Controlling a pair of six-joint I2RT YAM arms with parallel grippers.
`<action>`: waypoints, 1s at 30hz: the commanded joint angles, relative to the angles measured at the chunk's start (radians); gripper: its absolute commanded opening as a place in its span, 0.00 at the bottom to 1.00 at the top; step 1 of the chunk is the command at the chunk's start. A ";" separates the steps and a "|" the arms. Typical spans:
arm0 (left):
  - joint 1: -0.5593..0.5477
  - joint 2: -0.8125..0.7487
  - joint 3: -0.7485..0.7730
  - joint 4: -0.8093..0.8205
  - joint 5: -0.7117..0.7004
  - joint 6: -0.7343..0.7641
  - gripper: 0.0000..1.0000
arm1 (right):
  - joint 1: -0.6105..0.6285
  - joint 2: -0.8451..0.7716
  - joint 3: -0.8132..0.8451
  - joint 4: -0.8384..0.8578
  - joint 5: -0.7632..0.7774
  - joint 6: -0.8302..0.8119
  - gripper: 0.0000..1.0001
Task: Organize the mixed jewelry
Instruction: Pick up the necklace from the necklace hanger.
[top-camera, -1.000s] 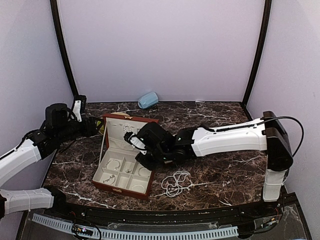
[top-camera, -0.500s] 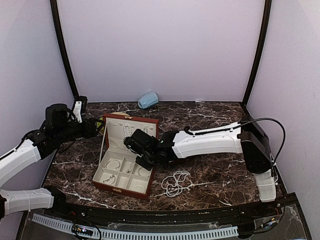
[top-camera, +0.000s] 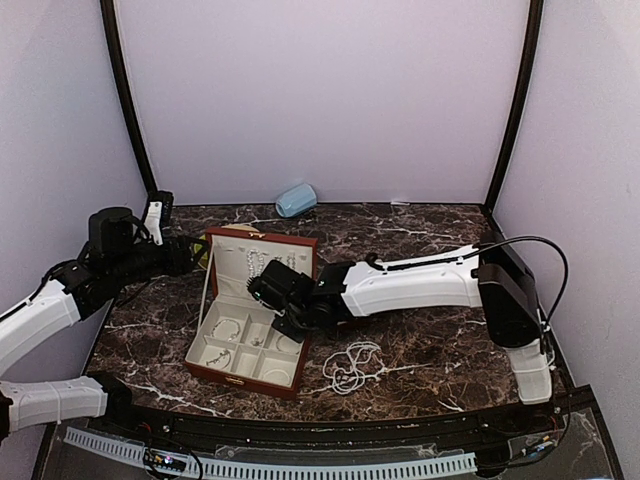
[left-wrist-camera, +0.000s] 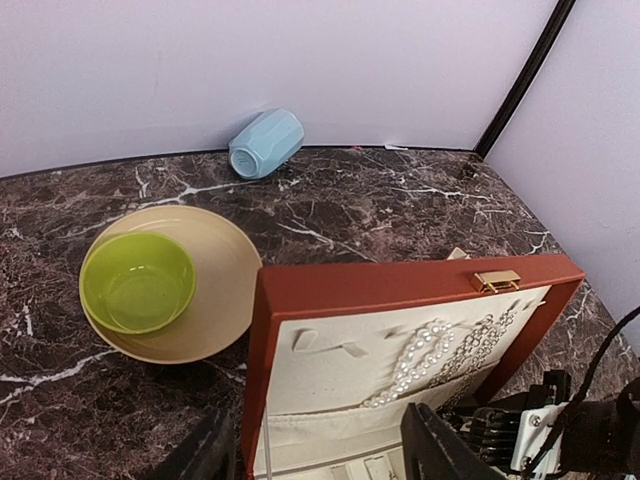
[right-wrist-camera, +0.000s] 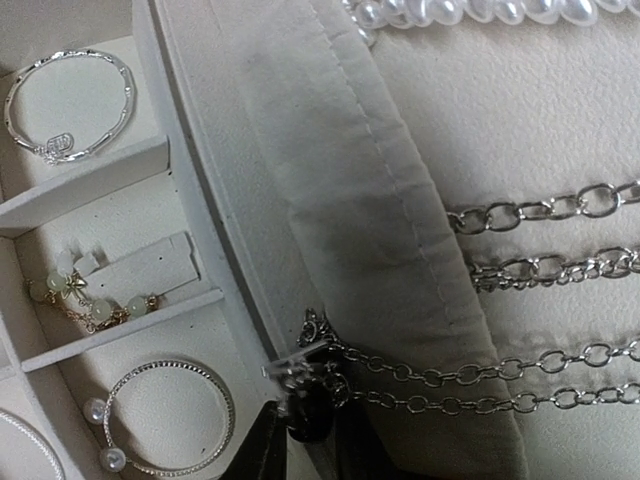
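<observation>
Stowing step: R gripper (right-wrist-camera: 303, 450) jaws pinch silver chain (right-wrist-camera: 440, 378) clasp-end at 6 o'clock, next prob. tuck into lid pocket (right-wrist-camera: 340, 220); L gripper (left-wrist-camera: 320, 455) jaws apart.

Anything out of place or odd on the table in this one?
Two things. The pale blue cup lies tipped on its side by the back wall. A bead strand sits in a loose tangle on the table, to the right of the open case, not in it.
</observation>
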 joint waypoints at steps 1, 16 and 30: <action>-0.003 -0.016 0.007 0.002 0.010 0.015 0.60 | -0.038 -0.042 0.012 0.008 -0.074 0.034 0.16; -0.003 0.022 -0.110 0.057 0.073 -0.087 0.59 | -0.120 -0.149 -0.079 0.143 -0.367 0.117 0.13; -0.125 0.096 -0.168 0.099 0.049 -0.087 0.53 | -0.122 -0.215 -0.103 0.236 -0.248 0.125 0.02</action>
